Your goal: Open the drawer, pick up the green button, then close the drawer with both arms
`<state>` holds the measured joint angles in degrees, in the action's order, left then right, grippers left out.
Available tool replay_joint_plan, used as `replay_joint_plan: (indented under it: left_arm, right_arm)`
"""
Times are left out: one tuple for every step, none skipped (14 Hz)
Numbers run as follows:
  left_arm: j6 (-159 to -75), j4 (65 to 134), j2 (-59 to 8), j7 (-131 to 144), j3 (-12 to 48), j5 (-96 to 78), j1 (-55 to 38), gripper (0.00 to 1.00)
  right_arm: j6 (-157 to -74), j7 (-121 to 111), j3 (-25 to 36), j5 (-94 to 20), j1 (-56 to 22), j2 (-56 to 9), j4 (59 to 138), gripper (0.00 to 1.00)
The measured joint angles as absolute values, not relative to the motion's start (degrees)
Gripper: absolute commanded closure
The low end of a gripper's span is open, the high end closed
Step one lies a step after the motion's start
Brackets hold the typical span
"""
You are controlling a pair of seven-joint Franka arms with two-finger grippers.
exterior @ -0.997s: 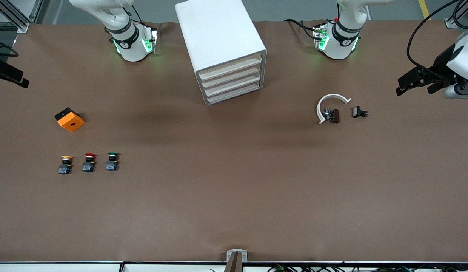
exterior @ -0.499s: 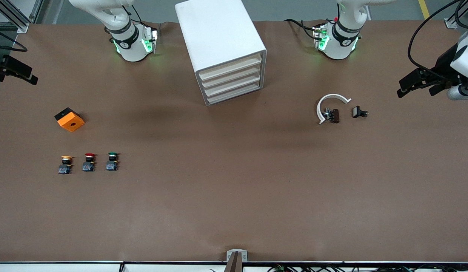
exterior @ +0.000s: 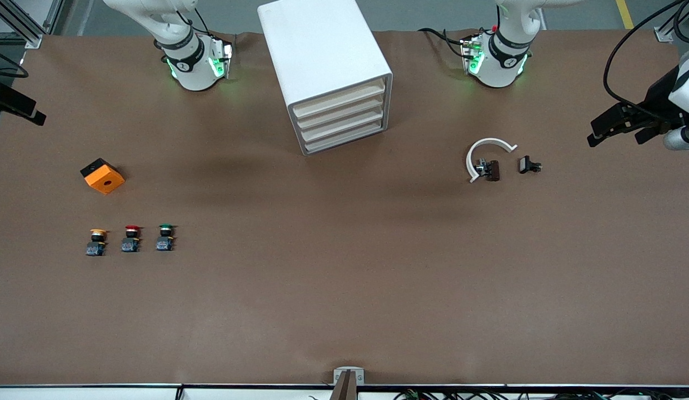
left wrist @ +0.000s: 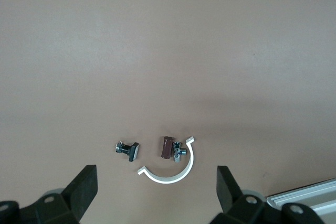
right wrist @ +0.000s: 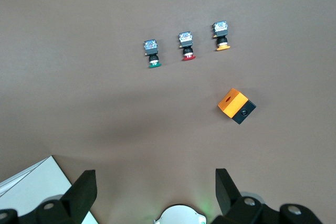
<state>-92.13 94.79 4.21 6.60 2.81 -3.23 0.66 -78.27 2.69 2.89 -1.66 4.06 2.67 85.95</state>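
Green-capped push button (exterior: 165, 237) on brown table (exterior: 344, 278), all four cream drawers (exterior: 340, 122) of white boxy cabinet (exterior: 322, 61) shut.
No readable writing; left tool (exterior: 614, 128) and right tool (exterior: 16, 108) hang wide, empty, over the table's ends.

Cabinet (exterior: 326, 72) stands between the arm bases. Three buttons (exterior: 131, 239) lie nearer the camera, toward the right arm's end; box (exterior: 103, 175) just farther.

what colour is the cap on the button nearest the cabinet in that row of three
Green. The button shows it best in the right wrist view.
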Motion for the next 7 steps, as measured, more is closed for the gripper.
replay_joint_plan:
  left_arm:
    - [-92.13,94.78,4.19,6.6,2.81,-3.23,0.66,0.0]
    - [-92.12,94.78,4.16,6.6,2.81,-3.23,0.66,0.0]
    - [-92.12,94.78,4.12,6.6,2.81,-3.23,0.65,0.0]
    - [-92.08,94.78,4.05,6.6,2.81,-3.23,0.64,0.0]
    - [-92.02,94.78,3.97,6.6,2.81,-3.23,0.64,0.0]
    - [-91.96,94.78,3.89,6.6,2.81,-3.23,0.64,0.0]
    - [-91.93,94.78,3.85,6.6,2.81,-3.23,0.64,0.0]
  right_arm:
    - [-78.25,2.69,2.22,-1.68,4.53,2.68,85.98,0.0]
    - [-78.25,2.69,1.57,-1.69,4.88,2.7,86.0,0.0]
    - [-78.24,2.69,1.23,-1.7,4.9,2.72,86.0,0.0]
    - [-78.23,2.69,1.06,-1.72,4.83,2.76,86.0,0.0]
    - [-78.23,2.69,1.05,-1.72,4.75,2.82,86.0,0.0]
    - [-78.23,2.69,1.13,-1.72,4.74,2.86,86.0,0.0]
    - [-78.23,2.69,1.21,-1.72,4.74,2.87,86.01,0.0]
